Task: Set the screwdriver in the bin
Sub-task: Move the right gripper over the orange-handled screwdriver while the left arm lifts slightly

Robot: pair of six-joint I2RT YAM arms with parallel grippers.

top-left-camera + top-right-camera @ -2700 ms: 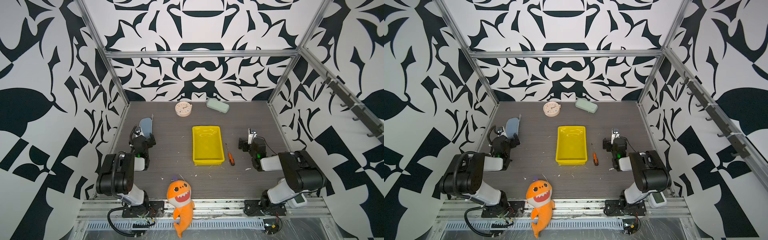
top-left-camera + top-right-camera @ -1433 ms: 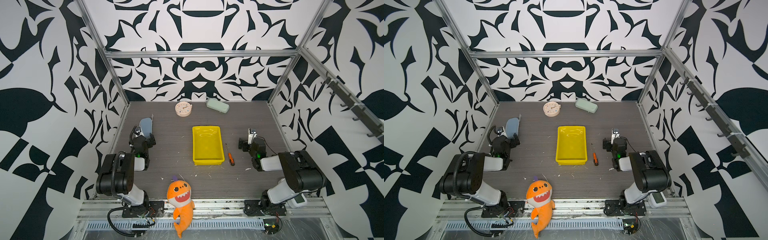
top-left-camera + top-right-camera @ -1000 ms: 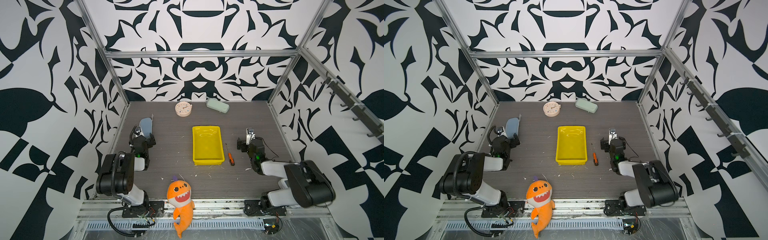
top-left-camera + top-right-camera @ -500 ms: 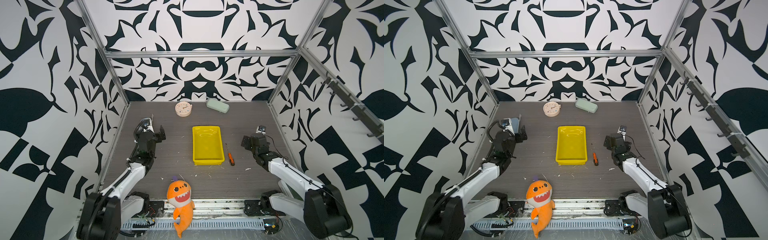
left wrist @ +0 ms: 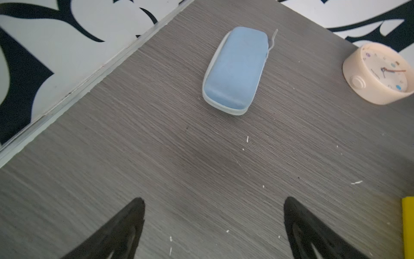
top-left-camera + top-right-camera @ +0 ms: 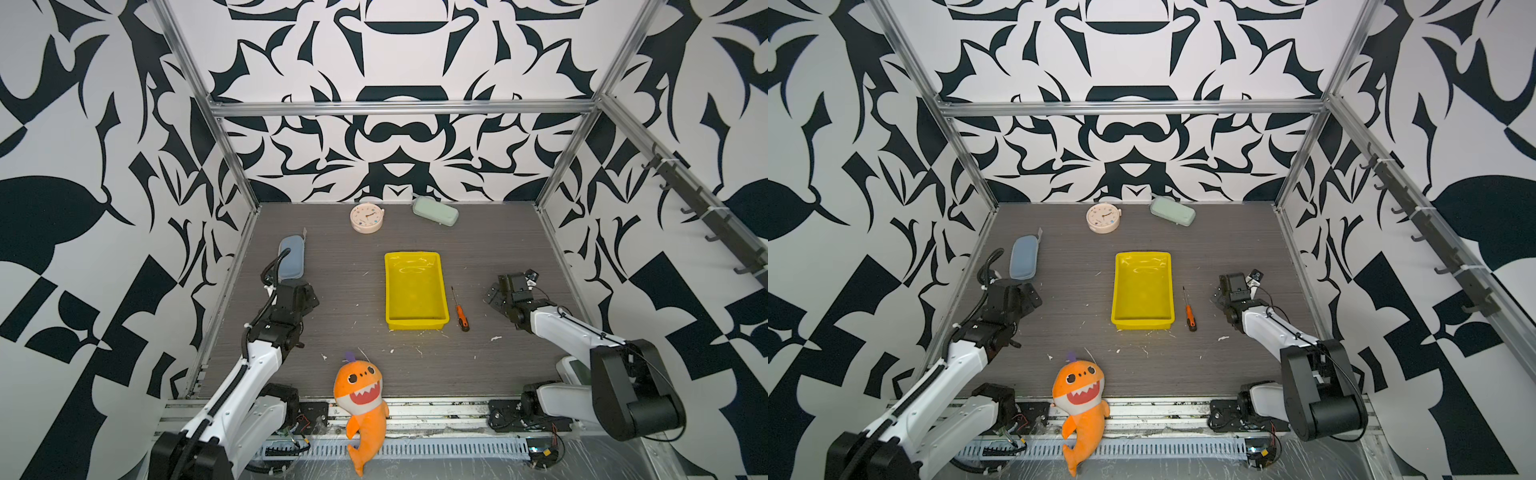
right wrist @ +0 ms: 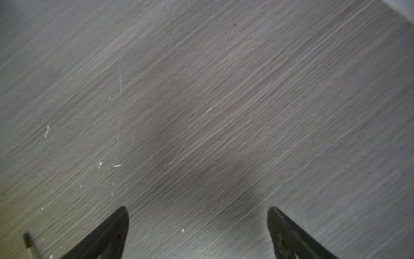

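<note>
Screwdriver (image 6: 459, 309) just beside bin (image 6: 415, 291)

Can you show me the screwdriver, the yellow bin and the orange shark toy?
Screwdriver (image 6: 461, 313): in a top view, on its orange handle.
Bin (image 6: 415, 291): in a top view, on its bare yellow floor.
Shark toy (image 6: 360, 388): in a top view, on its toothy face.

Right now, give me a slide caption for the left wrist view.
Left gripper open over the table, blue case ahead, clock and bin at the edges.

Black-and-white patterned walls (image 6: 399, 50), aluminium frame rails (image 6: 399, 109), grey woodgrain floor (image 6: 498, 257), scattered white flecks (image 6: 494, 338).
</note>
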